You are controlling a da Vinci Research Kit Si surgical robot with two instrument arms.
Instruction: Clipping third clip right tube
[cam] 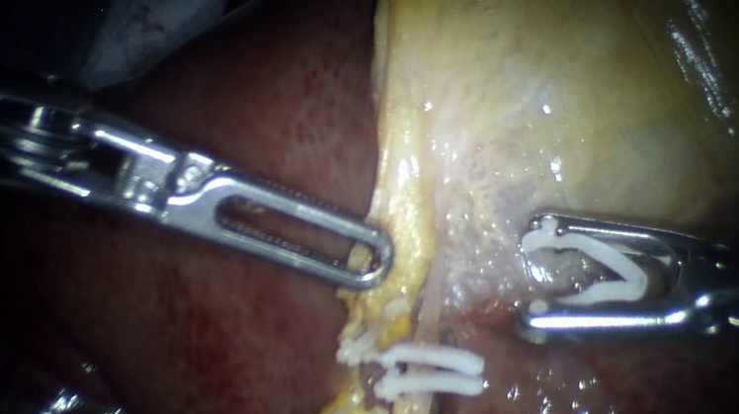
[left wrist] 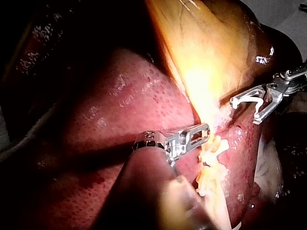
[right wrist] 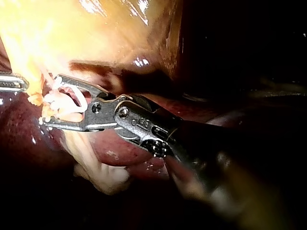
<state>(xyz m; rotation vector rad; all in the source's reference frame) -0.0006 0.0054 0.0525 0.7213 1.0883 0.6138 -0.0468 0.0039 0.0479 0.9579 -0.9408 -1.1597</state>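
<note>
**Clip approach, right tube.** Nearest, my left instrument (cam: 370, 262), a slotted steel pair of jaws, is closed on the yellow fatty strand (cam: 393, 166), apparently to hold the field taut. My right instrument (cam: 534, 270) has its jaws wide apart, both cradling an open white plastic clip (cam: 603, 293), mouth toward the pale right tube (cam: 423, 321). Two seated white clips (cam: 435, 356) lie below, so the bare tube above them is my working room. Behind lie the dark red liver (cam: 218, 332) and pale yellow gallbladder (cam: 530, 84).
</note>
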